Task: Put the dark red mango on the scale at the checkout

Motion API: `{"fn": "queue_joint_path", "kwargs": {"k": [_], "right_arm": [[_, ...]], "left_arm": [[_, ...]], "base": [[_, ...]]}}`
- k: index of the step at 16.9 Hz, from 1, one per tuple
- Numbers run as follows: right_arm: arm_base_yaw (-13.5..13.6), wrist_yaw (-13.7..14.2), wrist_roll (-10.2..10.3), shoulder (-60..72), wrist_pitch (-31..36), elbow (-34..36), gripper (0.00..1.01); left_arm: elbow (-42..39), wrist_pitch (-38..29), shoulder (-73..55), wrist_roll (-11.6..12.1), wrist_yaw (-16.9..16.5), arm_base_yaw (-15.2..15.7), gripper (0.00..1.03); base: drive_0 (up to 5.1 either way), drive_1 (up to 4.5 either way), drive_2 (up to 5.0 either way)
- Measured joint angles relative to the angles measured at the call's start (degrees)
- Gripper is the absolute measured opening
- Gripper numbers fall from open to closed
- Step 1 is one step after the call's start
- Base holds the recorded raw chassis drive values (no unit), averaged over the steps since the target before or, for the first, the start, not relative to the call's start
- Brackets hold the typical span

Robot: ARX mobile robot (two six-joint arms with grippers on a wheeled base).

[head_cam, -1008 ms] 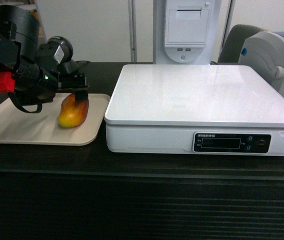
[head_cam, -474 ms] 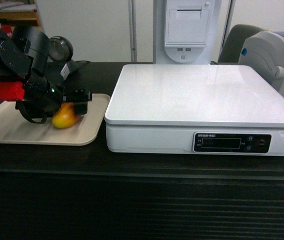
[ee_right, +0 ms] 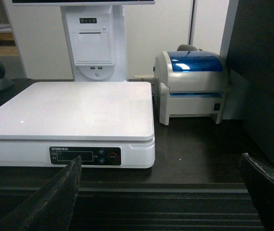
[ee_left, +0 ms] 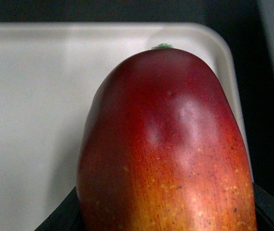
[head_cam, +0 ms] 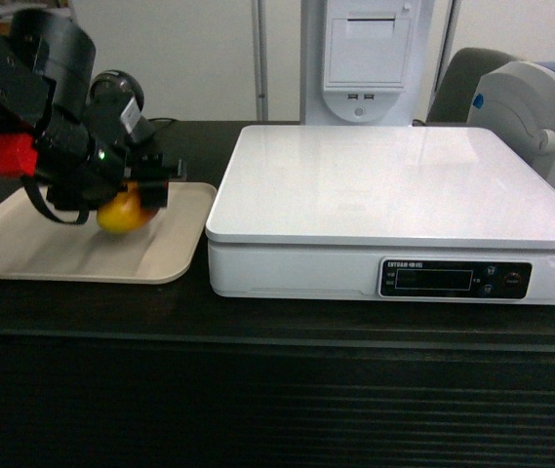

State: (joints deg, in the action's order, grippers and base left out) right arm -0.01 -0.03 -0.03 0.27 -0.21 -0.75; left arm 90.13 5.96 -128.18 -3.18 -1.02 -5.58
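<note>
1. Over the beige tray (head_cam: 82,255) at head-view left, left gripper (head_cam: 133,195) has its jaws pinched on the dark red mango (head_cam: 124,213); only the yellow-orange end shows below the black arm, mango looks lifted just off the tray.
2. Left wrist view fills with the mango (ee_left: 163,149): dark red at the stem end, fading orange lower down, black fingers (ee_left: 62,219) at the bottom corners on both sides, tray (ee_left: 31,106) beneath.
3. Scale (head_cam: 394,210) sits just right of the tray on the checkout (head_cam: 277,390), white platter bare, dark display panel facing front.
4. Right wrist view alone shows the right gripper (ee_right: 168,192): two dark fingers (ee_right: 55,202) spread wide apart, holding nothing, low in front of the scale (ee_right: 71,115).
5. Right wrist view also shows the grey-white printer (ee_right: 192,86) with blue lid beside the scale; head view catches only part of it (head_cam: 526,107).
6. White terminal (head_cam: 360,58) stands behind the scale.
</note>
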Motion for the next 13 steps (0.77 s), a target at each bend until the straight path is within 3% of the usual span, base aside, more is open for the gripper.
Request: {"fn": "queue_joint_path", "kwargs": {"k": [7,9,13], "right_arm": [[0.0,0.0,0.0,0.0,0.0,0.0,0.98],[0.0,0.0,0.0,0.0,0.0,0.0,0.98],[0.0,0.0,0.0,0.0,0.0,0.0,0.98]], "left_arm": [[2.14,-0.68,8.9,0.13,-0.26,-8.72,0.59],[13.22,3.63,3.56,-1.44,1.4,-18.8,0.59],[22.67,8.22,-4.7,-2.71,2.69,-22.36,0.59]], "base": [[0.0,0.0,0.0],[0.0,0.0,0.0],[0.0,0.0,0.0]]}}
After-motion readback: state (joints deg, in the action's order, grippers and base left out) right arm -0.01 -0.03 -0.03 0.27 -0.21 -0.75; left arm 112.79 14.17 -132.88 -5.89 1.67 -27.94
